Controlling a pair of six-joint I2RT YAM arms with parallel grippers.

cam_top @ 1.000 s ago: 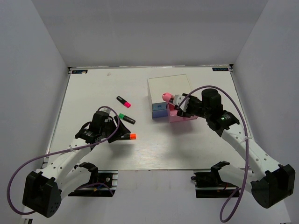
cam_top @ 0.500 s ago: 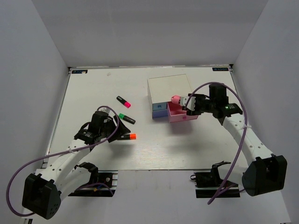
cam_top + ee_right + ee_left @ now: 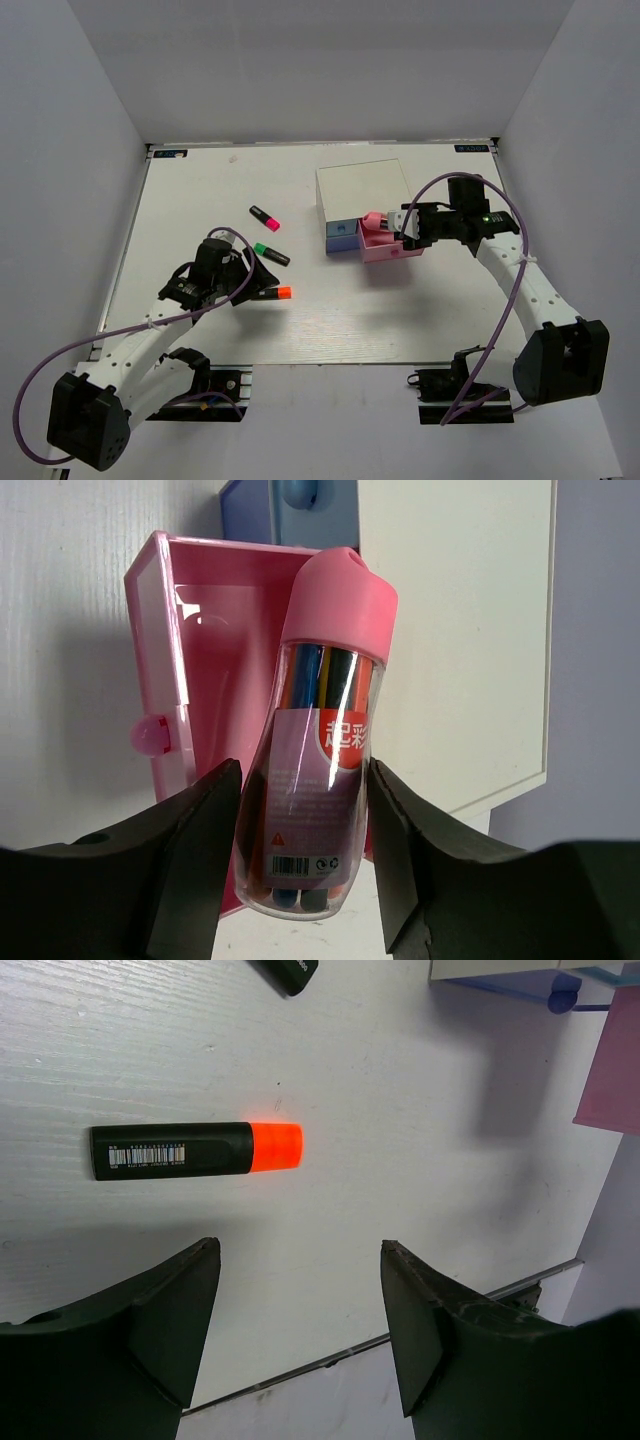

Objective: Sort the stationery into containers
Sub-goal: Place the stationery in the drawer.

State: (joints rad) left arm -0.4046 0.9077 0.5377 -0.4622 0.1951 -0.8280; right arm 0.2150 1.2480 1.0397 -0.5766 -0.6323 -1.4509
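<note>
1. Over the last second the right gripper (image 3: 392, 226) has come down a little and shifted slightly to the right. It has carried the clear rounded pen case with a pink cap (image 3: 325, 750) to a spot directly over the pulled-out pink plastic drawer (image 3: 160, 630).
2. That drawer belongs to the small white-topped box (image 3: 360, 185), which stands toward the far right of the white desk (image 3: 200, 180). I judge the case is about ready to be released into it. Whether it already touches the drawer floor cannot be told.
3. The right jaws stand partway apart, clamped on the two sides of the case, whose cap end points toward the box.
4. The left gripper (image 3: 295, 1290) has not moved. Its jaws are spread and hold nothing as it hovers just above the black highlighter with an orange cap (image 3: 195, 1150), which lies flat left of the desk's middle, toward the near edge.
5. The pink-capped highlighter (image 3: 265, 217) and the green-capped highlighter (image 3: 270, 253) lie further back on the desk, unsorted.
</note>
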